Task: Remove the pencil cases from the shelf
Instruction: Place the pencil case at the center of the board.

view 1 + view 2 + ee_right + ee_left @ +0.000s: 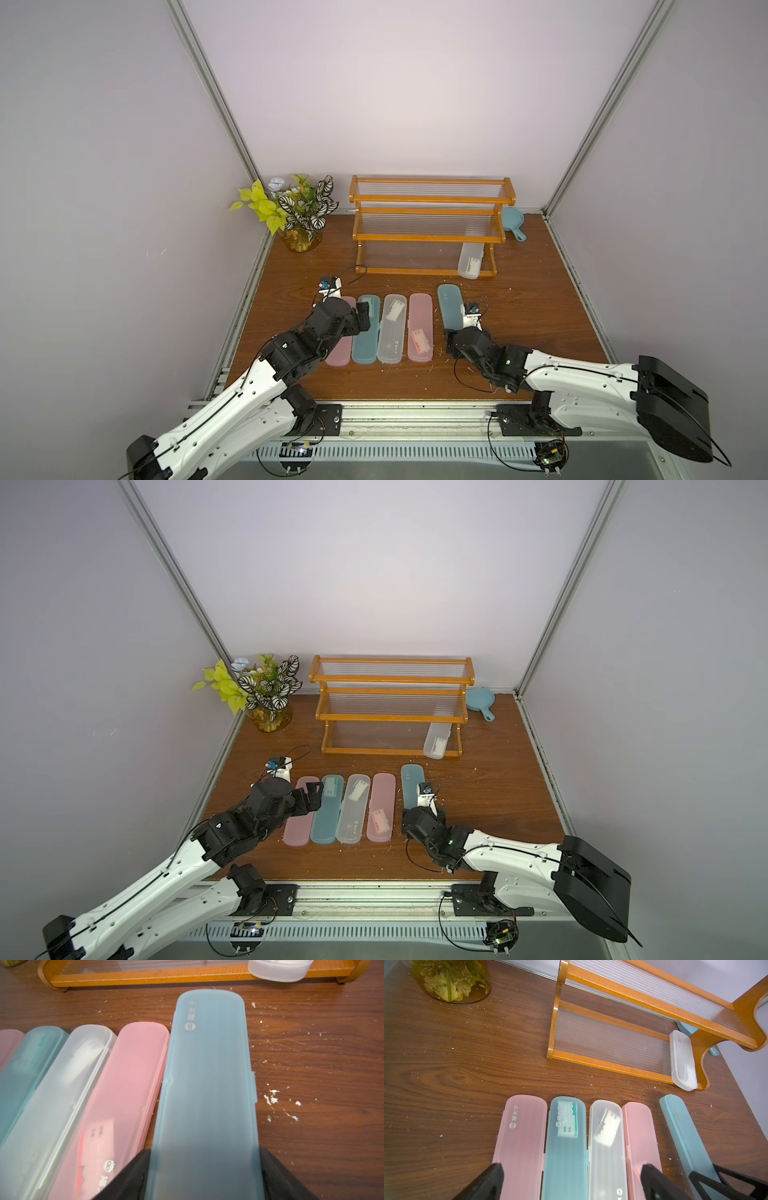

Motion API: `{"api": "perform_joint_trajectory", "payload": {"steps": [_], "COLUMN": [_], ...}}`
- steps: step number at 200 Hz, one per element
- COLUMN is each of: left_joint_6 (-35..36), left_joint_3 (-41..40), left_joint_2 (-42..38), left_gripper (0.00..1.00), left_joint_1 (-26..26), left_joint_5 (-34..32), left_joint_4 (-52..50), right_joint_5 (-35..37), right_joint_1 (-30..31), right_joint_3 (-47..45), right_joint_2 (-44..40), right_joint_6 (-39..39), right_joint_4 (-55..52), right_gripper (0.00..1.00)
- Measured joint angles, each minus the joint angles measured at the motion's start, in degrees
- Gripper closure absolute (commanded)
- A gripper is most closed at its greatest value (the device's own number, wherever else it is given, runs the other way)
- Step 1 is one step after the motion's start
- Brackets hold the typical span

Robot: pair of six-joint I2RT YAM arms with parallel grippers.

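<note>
Pencil cases (390, 328) are mostly off the shelf (428, 237) already: five lie side by side on the table (540, 316), on the near side of it. One frosted clear case (471, 259) sits on the lowest tier at its right end, so the job looks nearly finished, with that one left to fetch. The right gripper (203, 1153) grasps the near end of the rightmost teal case (450, 305), which seems to be at or just above the table. The left gripper (572, 1167) hangs spread wide and empty over the left cases of the row.
</note>
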Motion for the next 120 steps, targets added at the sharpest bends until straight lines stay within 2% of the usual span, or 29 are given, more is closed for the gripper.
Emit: {"api": "perform_joint_trajectory", "payload": {"steps": [120], "left_joint_6": [3.3], "left_joint_3": [0.0], "left_joint_2": [2.0], "left_gripper": [0.03], "left_joint_1": [0.0], "left_joint_5": [2.2], "left_joint_4": [0.0], "right_joint_5": [4.4], "right_joint_1": [7.3], "right_joint_3": [1.4], "right_joint_2": [10.2], "right_joint_6": [10.2], "right_joint_4": [1.1], "right_gripper": [0.2]}}
